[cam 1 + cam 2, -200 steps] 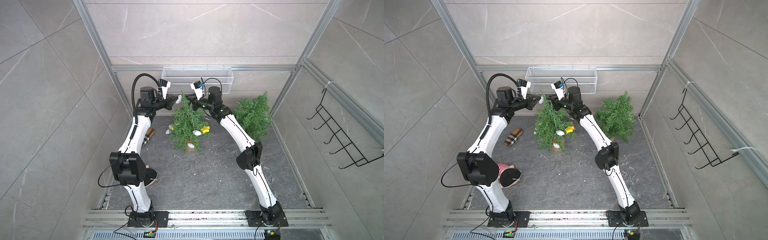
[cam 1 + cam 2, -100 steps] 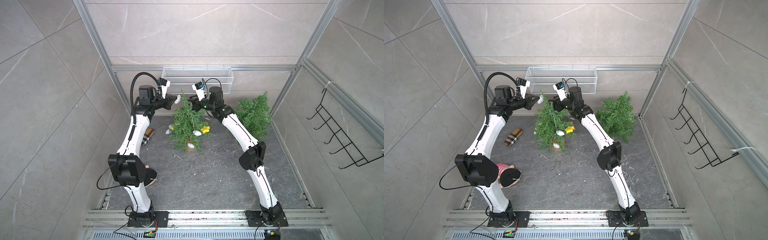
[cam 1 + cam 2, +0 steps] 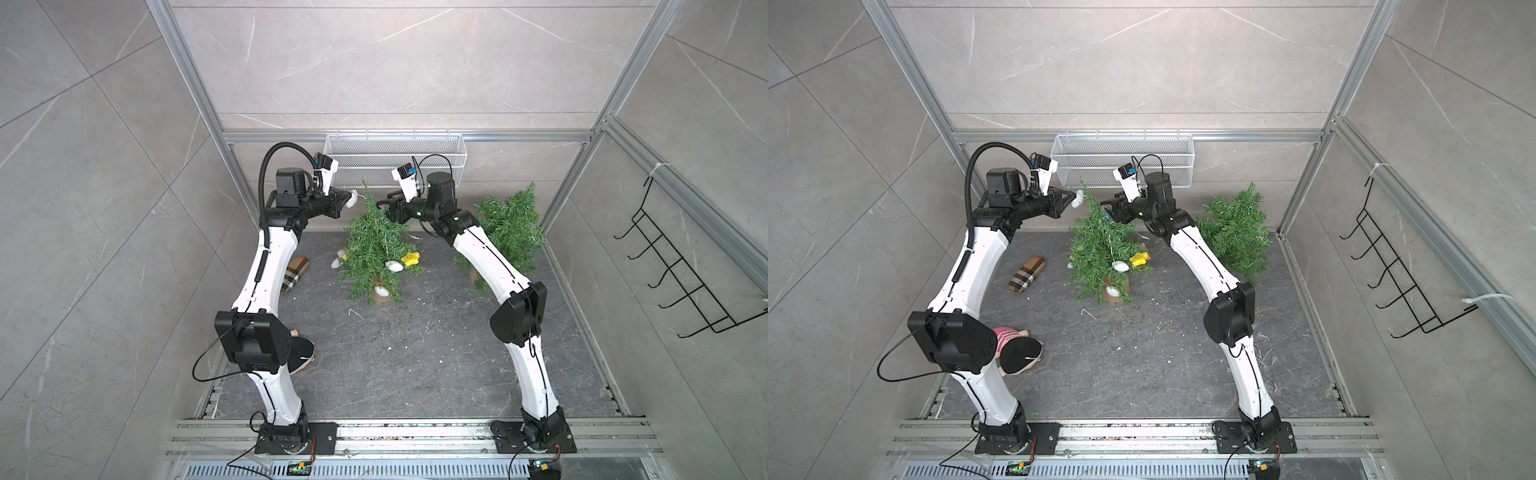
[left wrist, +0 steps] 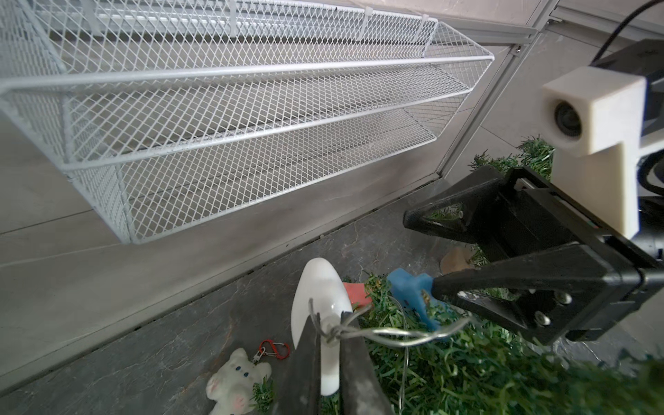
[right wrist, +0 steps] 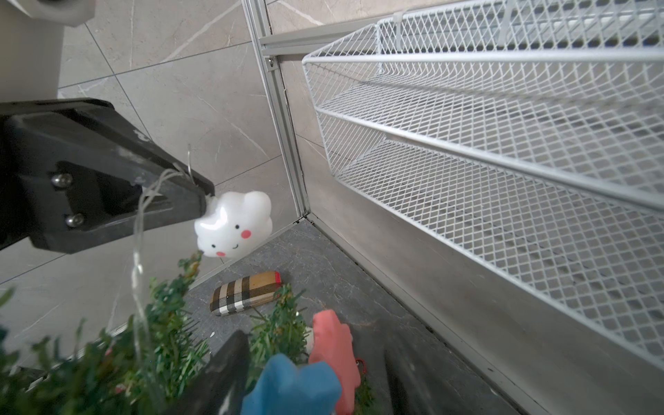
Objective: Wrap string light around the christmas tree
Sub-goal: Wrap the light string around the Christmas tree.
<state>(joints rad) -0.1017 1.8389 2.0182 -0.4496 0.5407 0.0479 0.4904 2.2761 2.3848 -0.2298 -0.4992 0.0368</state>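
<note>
We start at the left gripper (image 4: pixel 328 336). Its jaws are pressed together, pinching the string light's thin silver wire (image 4: pixel 395 336) right at the neck of the white cloud bulb (image 4: pixel 319 309), up beside the tip of the christmas tree (image 3: pixel 370 249).

Across the treetop, the right gripper (image 4: pixel 425 251) stands spread with nothing clamped. A blue bulb (image 4: pixel 413 293) sits against the tip of its lower finger, and a pink bulb (image 5: pixel 330 345) is just beside that among the top branches.

Moving outward, the rest of the string light (image 3: pixel 388 245) trails down the front of the tree. We see a yellow star bulb (image 3: pixel 410 258) and 2 white bulbs (image 3: pixel 392 266) low in the branches, and a small white plush bear on the floor (image 3: pixel 337 262) at the tree's foot.

Beyond that, a 2nd tree (image 3: pixel 507 232) stands behind the right arm. A wire basket (image 3: pixel 395 162) hangs on the back wall, and a plaid pouch (image 3: pixel 295 274) lies on the floor.

How will it handle? We judge the strand very light. The wire looks limp yet springy enough to hold a kink, so it should drape easily and snag on needles. The bulbs look smooth, rounded and slippery. The better hold is on the wire tight against a bulb, so the bulb acts as a stop. The little tree looks light too, and a hard tug could tip it.
</note>
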